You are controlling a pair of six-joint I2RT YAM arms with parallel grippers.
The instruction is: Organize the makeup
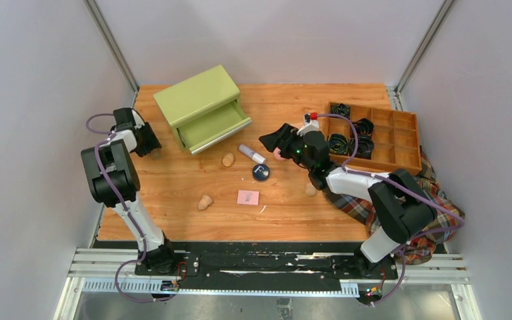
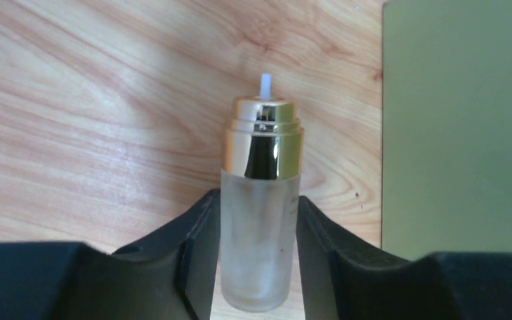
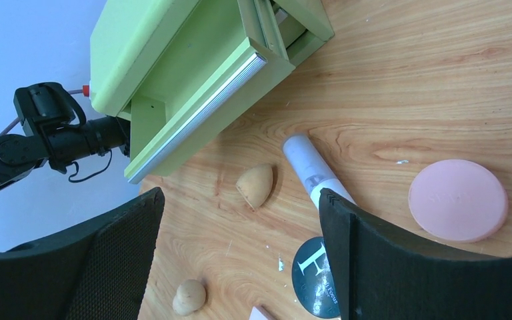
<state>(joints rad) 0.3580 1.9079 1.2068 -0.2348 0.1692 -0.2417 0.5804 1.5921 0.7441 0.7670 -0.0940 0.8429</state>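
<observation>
**Left fingers (image 2: 197, 260) on frosted bottle (image 2: 260, 167): grasp step**

Nearest the left wrist camera: black fingers pressed to both flanks of the glass body, with the gold cap and white nozzle pointing away.

- **Left gripper (image 2: 257, 200):** closed part-way onto the frosted bottle, touching it on each side.
- **Bottle location:** over the wooden table (image 1: 173, 220), just beside the side wall of the green drawer unit (image 1: 197, 100). Lifted or resting: cannot tell.
- **Right gripper (image 3: 240, 193):** spread wide and holding nothing. Poised above the table centre near the white tube (image 3: 307, 163), with the pink round disc (image 3: 458, 200), navy compact (image 3: 312, 277) and a tan sponge (image 3: 255, 185) close by.
- **Also loose on the table:** pink square pad (image 1: 248, 197) and another sponge (image 1: 205, 202).

**Step in hand, by judgement:** securing the bottle for storage. Task at an early stage, with most items unsorted. Probable destination is the open drawer (image 1: 217, 127), though not certain.

**Next move:**
1. Confirm a firm squeeze before lifting.
2. Keep the hold on the glass body, below the cap.
3. Raise clear of the cabinet side.
4. Carry round the front corner to the drawer opening.
5. Lower gently and release only once supported.

Guard against slip on smooth glass and against knocking the cabinet wall.
</observation>
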